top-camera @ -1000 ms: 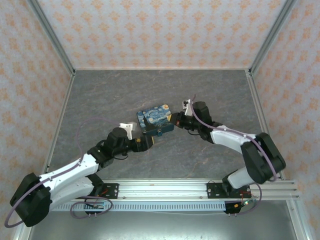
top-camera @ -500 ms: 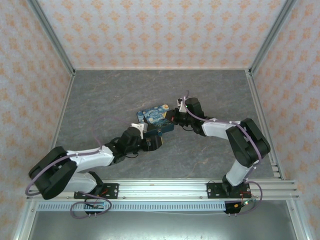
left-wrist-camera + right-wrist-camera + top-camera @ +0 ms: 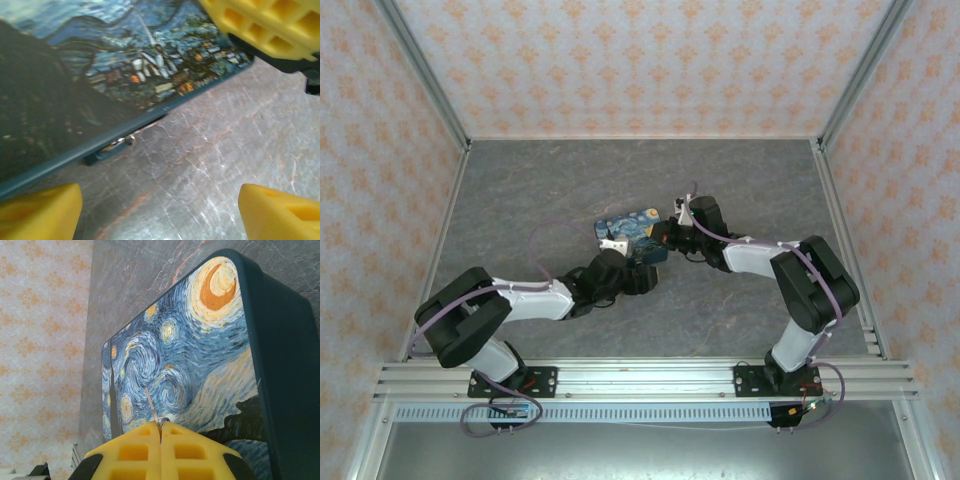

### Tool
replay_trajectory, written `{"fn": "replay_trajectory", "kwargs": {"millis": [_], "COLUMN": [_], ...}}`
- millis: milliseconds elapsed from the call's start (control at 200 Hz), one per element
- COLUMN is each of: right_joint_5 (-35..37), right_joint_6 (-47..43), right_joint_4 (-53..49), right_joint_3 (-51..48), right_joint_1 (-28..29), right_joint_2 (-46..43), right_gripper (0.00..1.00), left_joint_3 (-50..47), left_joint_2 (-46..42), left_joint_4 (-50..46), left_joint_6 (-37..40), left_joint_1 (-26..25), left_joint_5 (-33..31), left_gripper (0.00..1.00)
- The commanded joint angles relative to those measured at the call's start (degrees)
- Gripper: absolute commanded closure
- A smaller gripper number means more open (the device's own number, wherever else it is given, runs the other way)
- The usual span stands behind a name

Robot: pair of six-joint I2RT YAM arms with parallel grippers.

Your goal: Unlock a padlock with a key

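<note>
The padlock (image 3: 106, 151) is a tiny dark teal piece with a bit of bright metal, hanging on the near side of the swirl-painted tin (image 3: 90, 75). My left gripper (image 3: 160, 205) is open just in front of it, over bare table, with one yellow finger (image 3: 40, 210) at each side. My right gripper (image 3: 160, 432) is shut on the key (image 3: 152, 407), whose thin blade sticks out over the tin's lid (image 3: 200, 365). From above, the left gripper (image 3: 645, 276) and the right gripper (image 3: 665, 238) flank the tin (image 3: 630, 228).
The right gripper's yellow finger (image 3: 265, 25) hangs over the tin's corner, close above the left gripper. Grey marbled table (image 3: 750, 190) lies all round, with patterned walls (image 3: 640, 60) and metal rails (image 3: 640, 378) at the near edge.
My left arm has stretched forward and right until its gripper reached the tin's near edge. The right gripper has shifted left over the tin's right end.
</note>
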Motion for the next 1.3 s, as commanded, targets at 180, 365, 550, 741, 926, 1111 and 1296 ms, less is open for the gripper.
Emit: {"fn": "replay_trajectory", "kwargs": {"millis": [180,365,550,741,926,1111,1296], "right_joint_5": [2.9,2.79,2.96,2.97,2.96,2.88,2.83], "right_joint_6": [-1.86,-0.89,-0.27,-0.16,-0.2,-0.33,-0.28], "right_joint_4": [-4.51,-4.07,-3.45,-3.51,-3.6,-3.6,-3.73], "right_joint_3": [-0.78,-1.29,-1.7,-1.62,-1.61,-1.48,-1.7], "right_joint_1": [0.25,0.51,0.53,0.6,0.63,0.6,0.69], "right_joint_2": [0.55,0.26,-0.2,-0.2,-0.19,-0.11,-0.45], "right_gripper": [1.0,1.0,1.0,1.0,1.0,1.0,1.0], "left_joint_3": [1.1,3.21,4.69,6.68,8.26,9.74,10.83], "left_joint_2": [2.28,3.69,6.33,8.83,10.2,11.34,12.05], "left_joint_4": [0.0,-1.52,-1.7,-3.29,-4.79,-6.1,-7.79], "left_joint_6": [-0.05,1.81,0.69,-0.55,-1.04,-0.98,-0.99], "left_joint_1": [-0.24,-0.31,-0.25,-0.36,-0.35,-0.36,-0.34], "left_joint_5": [-8.13,-10.1,-12.21,-14.32,-16.5,-17.31,-18.99], "left_gripper": [0.19,0.24,0.3,0.33,0.43,0.46,0.49]}}
